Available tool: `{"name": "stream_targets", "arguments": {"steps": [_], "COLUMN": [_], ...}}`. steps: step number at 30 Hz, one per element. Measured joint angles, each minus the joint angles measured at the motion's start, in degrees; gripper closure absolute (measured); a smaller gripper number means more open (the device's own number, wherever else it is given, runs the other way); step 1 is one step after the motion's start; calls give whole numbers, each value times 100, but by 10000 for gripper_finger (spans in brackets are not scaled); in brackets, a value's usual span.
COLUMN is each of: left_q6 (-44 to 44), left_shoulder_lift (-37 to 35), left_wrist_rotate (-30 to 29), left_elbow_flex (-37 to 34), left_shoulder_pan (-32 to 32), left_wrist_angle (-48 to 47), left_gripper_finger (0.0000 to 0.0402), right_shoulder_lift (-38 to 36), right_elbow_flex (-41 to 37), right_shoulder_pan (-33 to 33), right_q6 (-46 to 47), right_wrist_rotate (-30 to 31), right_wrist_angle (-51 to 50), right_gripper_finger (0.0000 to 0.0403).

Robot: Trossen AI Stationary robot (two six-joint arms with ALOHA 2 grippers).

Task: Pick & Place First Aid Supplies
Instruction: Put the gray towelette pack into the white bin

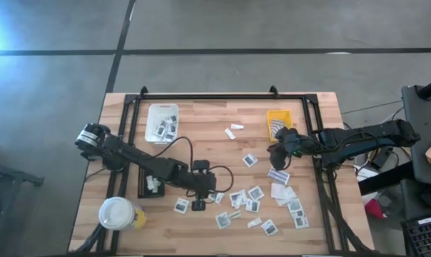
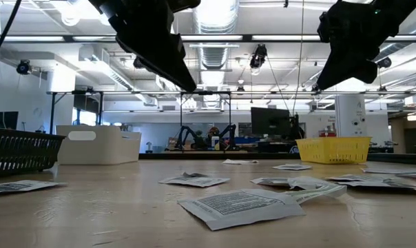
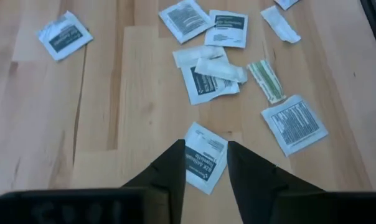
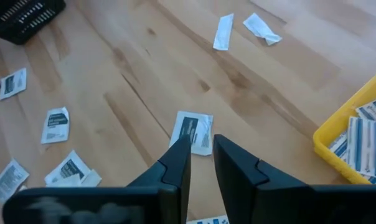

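Note:
Many small white first aid packets (image 1: 252,201) lie flat on the wooden table, mostly at its near right. My left gripper (image 3: 205,146) hangs open above the table's near middle (image 1: 198,203), clear of the wood. One packet (image 3: 203,160) on the table shows through the gap between its fingers. My right gripper (image 4: 202,142) hovers by the yellow tray (image 1: 278,123), its fingers a narrow gap apart with nothing between them. Another packet (image 4: 193,130) lies on the table just beyond them. Striped strips (image 4: 362,140) lie in the yellow tray.
A white tray (image 1: 162,121) with packets stands at the far left and a black tray (image 1: 150,185) under the left arm. A white-lidded yellow cup (image 1: 118,213) stands at the near left corner. A black frame (image 1: 222,96) borders the table's far side.

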Motion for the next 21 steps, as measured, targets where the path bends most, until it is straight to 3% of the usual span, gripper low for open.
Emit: {"name": "stream_targets", "arguments": {"steps": [5,14,21], "left_q6": [43,279,304], "left_shoulder_lift": [1,597,980], "left_wrist_rotate": [6,13,11], "left_elbow_flex": [13,71,572], "left_shoulder_pan": [0,2,67], "left_wrist_angle": [101,120,-279], "left_gripper_finger": [251,250,250], "right_shoulder_lift": [0,2,2], "right_elbow_flex": [-2,-68,-105], "right_shoulder_pan": [-2,-2,-4], "right_q6": [-12,-8,2], "right_wrist_rotate": [88,86,86], "right_wrist_angle": [-1,-3,-1], "right_gripper_finger": [330,341,343]}}
